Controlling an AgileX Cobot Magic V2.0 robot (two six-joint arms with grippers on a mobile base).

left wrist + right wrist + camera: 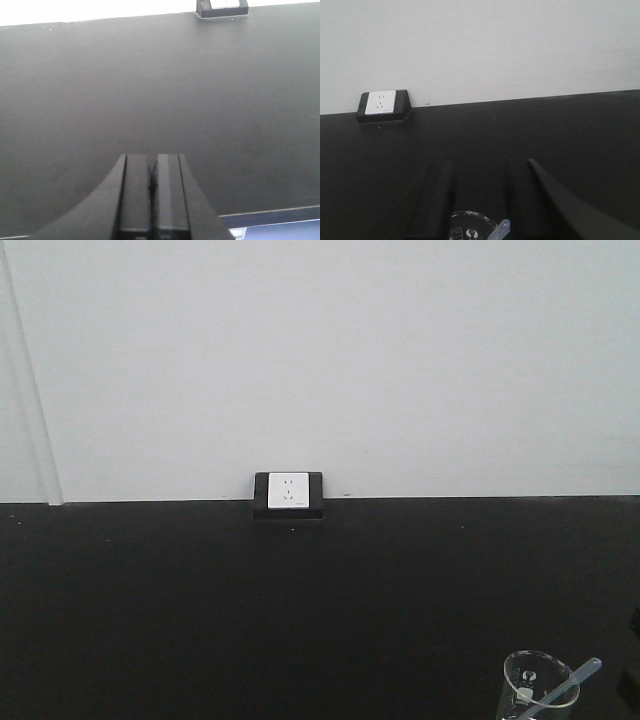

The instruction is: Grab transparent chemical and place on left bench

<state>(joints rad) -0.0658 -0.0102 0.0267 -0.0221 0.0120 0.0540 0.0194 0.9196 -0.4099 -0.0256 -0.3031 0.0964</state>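
The transparent chemical (538, 690) is a small clear glass beaker with a pale-blue-tipped dropper leaning in it. It shows at the bottom right of the front view, over the bench (200, 610). In the right wrist view its rim (470, 225) sits between the two dark fingers of my right gripper (479, 172), which close on its sides; the base is cut off by the frame edge. My left gripper (152, 162) is shut and empty over the bench top (150, 90), near the front edge.
A white socket in a black frame (288, 493) stands at the bench's back edge against a plain white wall; it also shows in the right wrist view (381, 103). A blue drawer front (280, 227) shows below the bench edge.
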